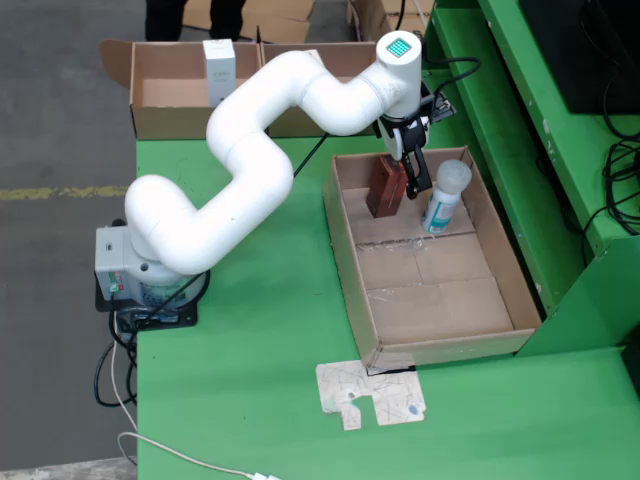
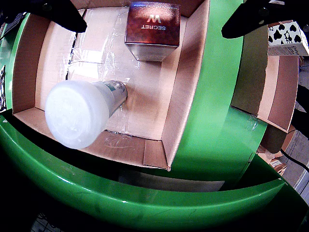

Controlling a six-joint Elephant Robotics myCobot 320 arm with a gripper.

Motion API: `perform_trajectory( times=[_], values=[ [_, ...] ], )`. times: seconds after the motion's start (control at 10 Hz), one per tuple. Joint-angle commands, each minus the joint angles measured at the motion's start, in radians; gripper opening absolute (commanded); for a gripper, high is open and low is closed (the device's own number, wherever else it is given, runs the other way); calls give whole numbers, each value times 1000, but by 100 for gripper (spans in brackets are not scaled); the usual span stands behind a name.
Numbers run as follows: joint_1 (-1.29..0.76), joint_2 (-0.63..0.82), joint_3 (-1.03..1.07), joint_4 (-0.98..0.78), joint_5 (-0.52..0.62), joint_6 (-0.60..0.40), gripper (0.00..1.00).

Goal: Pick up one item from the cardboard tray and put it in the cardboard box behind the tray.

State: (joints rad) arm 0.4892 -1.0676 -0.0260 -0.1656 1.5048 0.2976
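Inside the cardboard tray (image 1: 430,290) we note two items at its far end: a glossy brown rectangular box (image 1: 386,186) and, beside it, a white cylindrical bottle (image 1: 443,197) with a frosted domed cap — both upright. Above them hangs the black gripper (image 1: 410,170), fingers spread apart, empty. Behind stands the cardboard box (image 1: 165,100).

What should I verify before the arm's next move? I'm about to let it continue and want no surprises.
1. Gripper open: ok, its fingers are spread wide in the wrist view.
2. Nothing held: ok.
3. Brown box upright in tray: ok.
4. White bottle clear of brown box: ok, apart.
5. Gripper centred over one item: cannot tell.
6. Rear cardboard box has room: ok, one white carton inside.
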Motion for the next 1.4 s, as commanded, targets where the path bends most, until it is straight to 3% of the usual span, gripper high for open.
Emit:
perform_trajectory(
  times=[0.0, 0.8, 1.3],
  values=[
    [-5, 27, 26, 12, -2, -6, 80],
    [-5, 27, 26, 12, -2, -6, 0],
    [-5, 27, 26, 12, -2, -6, 0]
  ],
)
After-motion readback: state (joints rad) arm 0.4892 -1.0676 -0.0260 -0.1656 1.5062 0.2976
